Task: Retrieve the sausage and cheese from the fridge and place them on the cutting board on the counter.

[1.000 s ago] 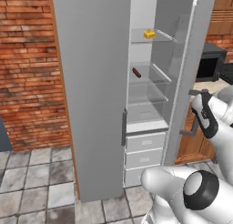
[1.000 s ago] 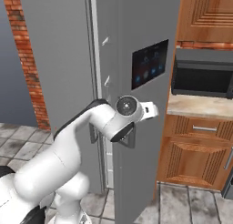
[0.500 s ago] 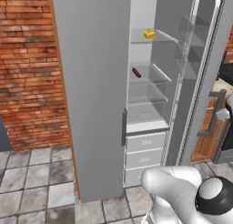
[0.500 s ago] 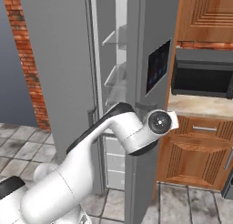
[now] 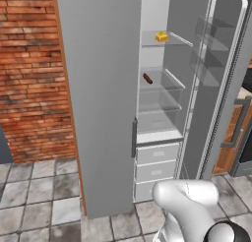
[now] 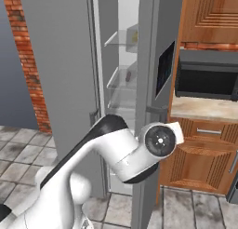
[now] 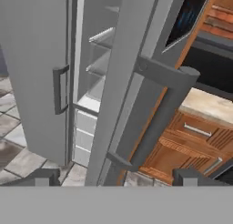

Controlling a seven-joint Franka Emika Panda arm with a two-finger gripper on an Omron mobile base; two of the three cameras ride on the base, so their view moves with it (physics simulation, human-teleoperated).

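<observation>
Fridge (image 5: 98,88) door (image 5: 216,88) has swung further open than a second ago, and the gripper (image 7: 113,178) has let go of the door handle (image 7: 159,114), fingers now spread wide with nothing between them. Cheese (image 5: 161,37) sits on the top shelf, sausage (image 5: 147,78) on the shelf below. Counter (image 6: 207,108) is right of the fridge.

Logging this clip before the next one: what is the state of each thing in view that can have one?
Fridge door: swung open.
Left fridge door: closed.
Cheese: resting on the upper shelf inside the fridge.
Sausage: lying on the shelf below the cheese.
Fridge drawers: pushed in.
Gripper: open, holding nothing, facing the door handle.
Microwave: door closed.
</observation>
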